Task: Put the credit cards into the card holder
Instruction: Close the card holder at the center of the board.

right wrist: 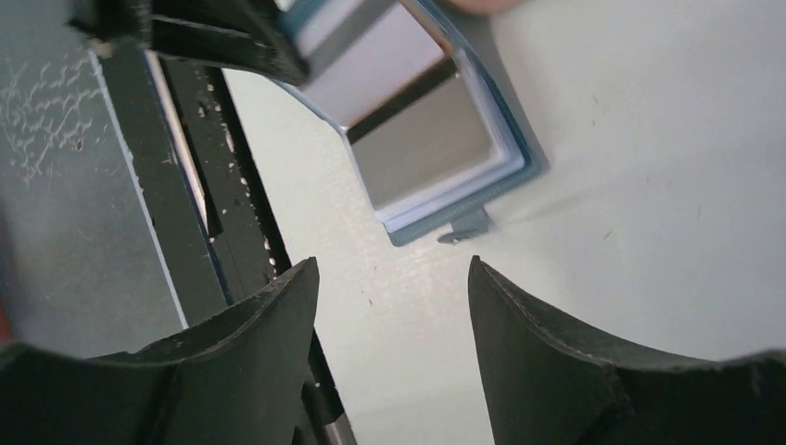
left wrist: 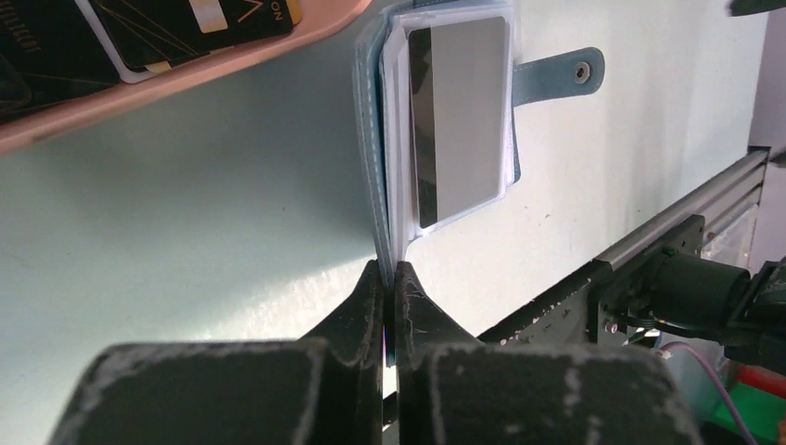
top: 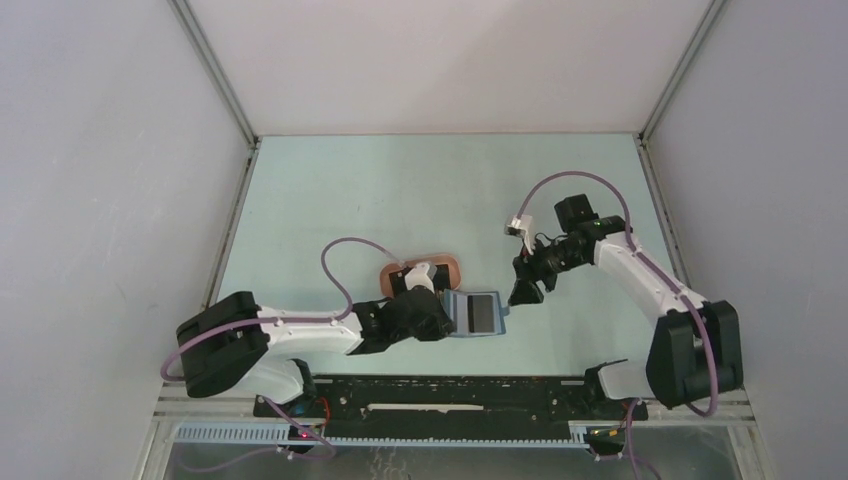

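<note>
The blue card holder (top: 478, 312) lies open on the table, its snap strap (left wrist: 561, 74) pointing right. A grey-looking credit card (left wrist: 463, 120) with a dark stripe rests in its clear inner pockets. My left gripper (left wrist: 389, 269) is shut on the left edge of the card holder (left wrist: 368, 139), pinching the thin pocket edges. More dark credit cards (left wrist: 176, 28) lie in the pink tray (left wrist: 185, 88). My right gripper (right wrist: 389, 269) hangs open and empty just right of the card holder (right wrist: 521, 171), over bare table. From above, the right gripper (top: 527, 292) is a short way from the strap.
The pink oval tray (top: 447, 266) sits right behind the left gripper (top: 445, 318). A black rail (right wrist: 185, 195) runs along the table's near edge close to the card holder. Grey walls close in the left and right sides.
</note>
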Motion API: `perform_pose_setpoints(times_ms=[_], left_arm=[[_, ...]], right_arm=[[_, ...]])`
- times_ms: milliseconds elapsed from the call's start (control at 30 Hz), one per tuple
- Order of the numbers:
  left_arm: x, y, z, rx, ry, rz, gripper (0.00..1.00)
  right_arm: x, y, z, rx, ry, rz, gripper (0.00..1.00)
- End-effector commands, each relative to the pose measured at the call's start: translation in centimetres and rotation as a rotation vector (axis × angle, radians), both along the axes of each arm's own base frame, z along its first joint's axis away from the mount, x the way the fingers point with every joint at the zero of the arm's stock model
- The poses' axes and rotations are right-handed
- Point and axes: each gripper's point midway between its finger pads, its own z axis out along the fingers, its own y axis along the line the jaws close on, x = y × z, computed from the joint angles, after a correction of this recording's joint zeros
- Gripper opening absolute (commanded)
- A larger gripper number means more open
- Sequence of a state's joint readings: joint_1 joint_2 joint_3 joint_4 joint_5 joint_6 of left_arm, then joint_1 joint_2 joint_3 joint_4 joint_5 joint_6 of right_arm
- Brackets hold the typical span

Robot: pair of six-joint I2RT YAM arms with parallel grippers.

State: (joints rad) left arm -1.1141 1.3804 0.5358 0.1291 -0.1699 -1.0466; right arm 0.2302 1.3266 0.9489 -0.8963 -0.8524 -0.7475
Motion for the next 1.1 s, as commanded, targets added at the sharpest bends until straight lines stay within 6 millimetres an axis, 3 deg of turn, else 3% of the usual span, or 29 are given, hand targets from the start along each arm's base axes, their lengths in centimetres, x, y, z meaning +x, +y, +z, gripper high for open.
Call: perform_pose_setpoints(times_ms=[0, 167, 500, 667, 867, 1067], left_arm=[[0.6, 1.2, 0.1, 0.118, -0.037, 0.014, 0.03], [0.6, 0.3, 0.2, 0.117, -0.030, -0.009, 0.04], [0.5, 0.0, 0.2, 0.113, -0.026, -0.014, 0.04], [0.5, -0.1, 0.2, 0.110, -0.024, -0.009, 0.04], [0.4, 0.1, 0.2, 0.107, -0.021, 0.001, 0.04], [0.4, -0.3, 0.7, 0.094, -0.026, -0.016, 0.04]], right_arm=[[1.6, -0.8, -2.2, -0.098, 0.124, -0.151, 0.68], [1.9, -0.9, -4.7, -0.198, 0.218, -0.188, 0.67], [2.7, 0.3, -6.9, -0.297, 0.241, -0.219, 0.61], [2.5, 0.6, -7.2, -0.313, 0.249, -0.211, 0.49], [2.2, 0.2, -6.9, -0.325, 0.242, -0.204, 0.21], [1.8, 0.4, -6.2, -0.301, 0.241, -0.186, 0.00]])
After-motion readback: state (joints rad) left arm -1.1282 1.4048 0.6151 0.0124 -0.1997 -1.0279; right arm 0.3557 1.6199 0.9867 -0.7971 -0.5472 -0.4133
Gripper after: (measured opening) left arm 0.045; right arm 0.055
